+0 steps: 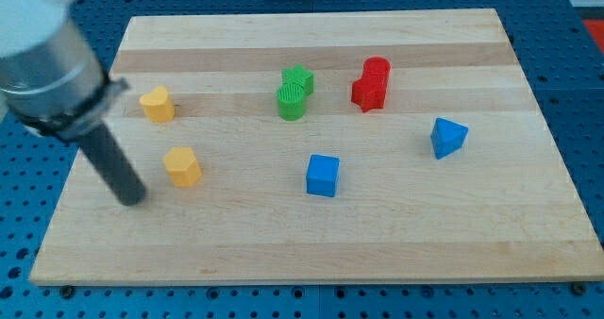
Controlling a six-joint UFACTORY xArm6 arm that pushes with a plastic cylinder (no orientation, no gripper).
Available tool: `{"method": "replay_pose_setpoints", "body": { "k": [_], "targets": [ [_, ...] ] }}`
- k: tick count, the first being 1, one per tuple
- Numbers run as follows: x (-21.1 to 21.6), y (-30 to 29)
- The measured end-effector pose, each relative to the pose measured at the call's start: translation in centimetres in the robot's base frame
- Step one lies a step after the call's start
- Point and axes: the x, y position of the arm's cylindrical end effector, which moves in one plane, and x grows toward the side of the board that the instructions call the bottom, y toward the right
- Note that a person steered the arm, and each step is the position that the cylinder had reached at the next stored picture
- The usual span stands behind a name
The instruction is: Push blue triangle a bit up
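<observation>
Blue triangle is seen at the board's right side, right of the blue cube. My tip, a bare rod, is set far left, just beside a yellow block.

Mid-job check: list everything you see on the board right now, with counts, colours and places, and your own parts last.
blue triangle: 1, blue, toward the view's right
blue cube: 1, blue, just below centre
red blocks: 2, red, right of centre, upper part
green blocks: 2, green, left of the red blocks
yellow blocks: 2, yellow, at the view's left, one upper, one lower
wooden board: 1, light wood, on a blue perforated table
my tip: 1, dark rod, left of the lower yellow block, far from the blue triangle
</observation>
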Motion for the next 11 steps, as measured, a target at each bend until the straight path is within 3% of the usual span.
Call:
{"method": "replay_pose_setpoints", "body": {
  "k": [2,3,4,5,6,10,11],
  "targets": [
    [0.1,16.6],
    [0.0,21.0],
    [-1.7,21.8],
    [-0.7,24.0],
    [-1.3,29.1],
    [-7.2,38.9],
    [-3.2,39.8]
  ]
}}
